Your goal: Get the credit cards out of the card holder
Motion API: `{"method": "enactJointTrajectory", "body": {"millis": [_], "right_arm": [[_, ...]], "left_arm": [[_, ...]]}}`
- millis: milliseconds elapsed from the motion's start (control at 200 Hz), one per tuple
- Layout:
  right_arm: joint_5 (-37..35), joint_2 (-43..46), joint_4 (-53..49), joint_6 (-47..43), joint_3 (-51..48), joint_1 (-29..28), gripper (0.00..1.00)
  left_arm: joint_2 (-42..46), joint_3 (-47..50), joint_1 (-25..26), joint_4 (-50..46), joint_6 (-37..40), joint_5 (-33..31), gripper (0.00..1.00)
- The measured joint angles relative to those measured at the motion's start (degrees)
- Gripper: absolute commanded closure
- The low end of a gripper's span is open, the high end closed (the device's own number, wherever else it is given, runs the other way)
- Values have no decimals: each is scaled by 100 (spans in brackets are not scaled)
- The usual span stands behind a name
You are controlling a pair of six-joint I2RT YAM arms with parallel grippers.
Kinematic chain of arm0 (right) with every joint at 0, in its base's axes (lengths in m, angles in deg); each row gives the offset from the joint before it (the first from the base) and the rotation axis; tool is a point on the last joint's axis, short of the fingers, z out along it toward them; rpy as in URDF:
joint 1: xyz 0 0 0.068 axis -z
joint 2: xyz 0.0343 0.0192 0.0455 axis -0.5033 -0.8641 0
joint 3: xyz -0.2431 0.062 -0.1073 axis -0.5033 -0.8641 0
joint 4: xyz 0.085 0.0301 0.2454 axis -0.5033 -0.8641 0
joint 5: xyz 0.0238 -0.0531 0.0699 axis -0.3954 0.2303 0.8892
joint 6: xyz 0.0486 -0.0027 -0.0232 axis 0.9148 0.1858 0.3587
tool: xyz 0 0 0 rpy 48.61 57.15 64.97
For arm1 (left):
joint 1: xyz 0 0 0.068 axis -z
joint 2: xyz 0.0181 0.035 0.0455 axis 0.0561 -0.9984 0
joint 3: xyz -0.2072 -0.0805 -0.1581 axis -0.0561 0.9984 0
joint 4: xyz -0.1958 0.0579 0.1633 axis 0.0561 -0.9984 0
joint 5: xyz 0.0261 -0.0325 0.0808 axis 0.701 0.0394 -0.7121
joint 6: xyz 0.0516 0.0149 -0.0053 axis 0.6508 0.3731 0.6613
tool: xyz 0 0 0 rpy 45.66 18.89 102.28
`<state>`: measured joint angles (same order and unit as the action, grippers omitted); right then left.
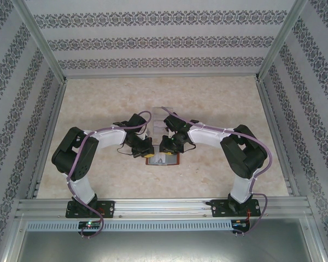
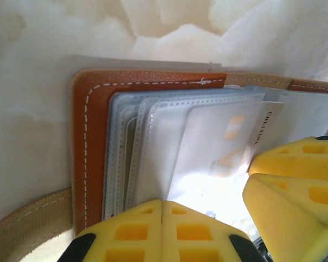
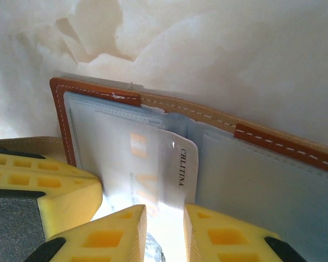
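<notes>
Card holder open, reddish-brown leather, clear sleeves; left jaws clenched, right jaws ajar.

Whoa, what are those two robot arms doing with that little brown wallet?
They are trying to take cards out of the open leather card holder lying on the table. The left end effector is shut, resting at the edge of the clear sleeves. The right end effector has its fingers apart on either side of a white card that pokes partly out of a sleeve.
</notes>
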<state>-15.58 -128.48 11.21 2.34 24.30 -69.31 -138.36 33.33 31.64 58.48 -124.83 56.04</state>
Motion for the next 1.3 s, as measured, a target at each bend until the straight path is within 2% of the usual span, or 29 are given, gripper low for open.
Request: {"method": "enactJointTrajectory", "body": {"millis": [689, 1299], "right_arm": [[-46, 264, 170, 26, -319, 94, 75], [420, 269, 1228, 238, -938, 216, 81]], "left_arm": [[-7, -13, 2, -11, 13, -20, 100], [-39, -61, 2, -57, 111, -28, 100]]}}
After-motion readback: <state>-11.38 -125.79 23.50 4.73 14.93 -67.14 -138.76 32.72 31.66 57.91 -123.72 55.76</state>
